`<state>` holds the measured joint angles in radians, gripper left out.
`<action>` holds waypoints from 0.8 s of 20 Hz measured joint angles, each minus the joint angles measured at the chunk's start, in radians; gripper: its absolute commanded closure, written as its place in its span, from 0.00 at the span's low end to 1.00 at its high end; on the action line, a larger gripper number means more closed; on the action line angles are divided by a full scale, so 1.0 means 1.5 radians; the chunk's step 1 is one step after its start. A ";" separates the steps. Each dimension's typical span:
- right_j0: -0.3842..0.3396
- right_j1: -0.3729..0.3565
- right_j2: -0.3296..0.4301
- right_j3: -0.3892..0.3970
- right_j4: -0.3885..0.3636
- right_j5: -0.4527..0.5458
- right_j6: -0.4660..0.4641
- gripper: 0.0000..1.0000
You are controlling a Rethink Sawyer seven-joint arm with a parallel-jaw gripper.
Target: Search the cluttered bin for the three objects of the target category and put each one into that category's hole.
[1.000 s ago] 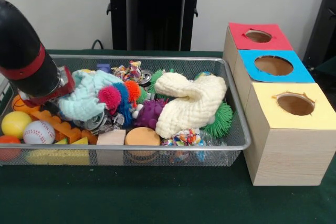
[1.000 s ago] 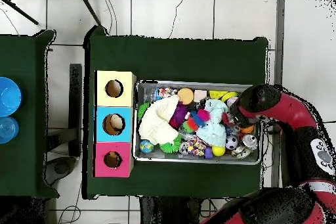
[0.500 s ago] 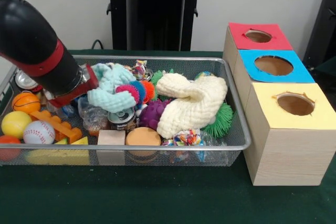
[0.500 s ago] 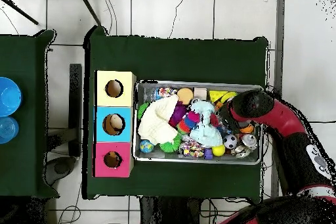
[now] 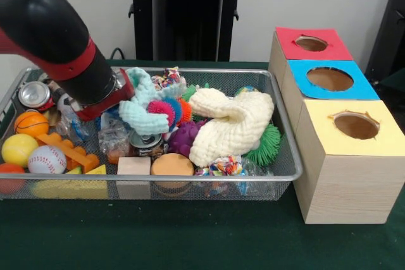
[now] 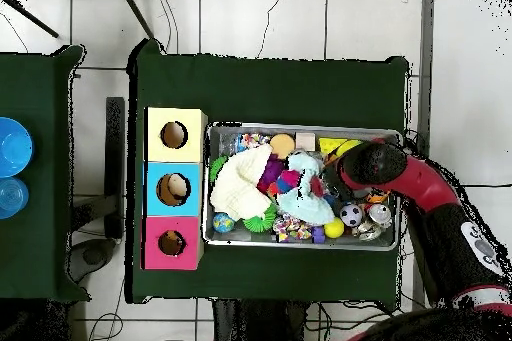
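Where writing is looked for in the front view, none can be read; the small can [image 5: 147, 144] has a label, but its words are too small to tell. The bin [image 5: 288, 156] is seen on the green table [image 5: 190, 238], and it is packed with toys. A pale yellow cloth [image 5: 231, 124] is piled in the middle, with a purple spiky ball [image 5: 182, 137] beside it and a green fuzzy thing [image 5: 269, 145] at its other side. A baseball [image 5: 46, 159], a yellow ball [image 5: 18, 150], a small basketball [image 5: 31, 122], an orange block [image 5: 69, 150], a wooden block [image 5: 134, 165] and a round tan disc [image 5: 171, 164] are laid along the near side. The arm [image 5: 60, 42] is reached into the bin, and a light blue cloth [image 5: 144, 102] is bunched at its tip. The gripper [image 5: 123, 90] is hidden by the cloth, so it cannot be told if it is wide or narrow. Three boxes are lined up beside the bin, and the hole [image 5: 311, 43] in the red top is on the farthest one.

In the overhead view, the bin [image 6: 300, 127] is shown full, with the yellow cloth [image 6: 240, 185] near the boxes and the blue cloth [image 6: 300, 197] at the end of the arm [image 6: 420, 182]. The red-topped hole [image 6: 172, 243] is seen beside the bin's corner.
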<state>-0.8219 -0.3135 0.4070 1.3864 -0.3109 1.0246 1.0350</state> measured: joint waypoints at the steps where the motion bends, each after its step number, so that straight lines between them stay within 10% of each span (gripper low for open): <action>1: 0.003 -0.006 -0.001 0.006 -0.006 -0.010 0.000 0.00; 16: 0.185 -0.101 -0.096 0.002 -0.229 -0.070 0.000 0.00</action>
<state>-0.5446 -0.4655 0.2635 1.3901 -0.6541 0.9189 1.0350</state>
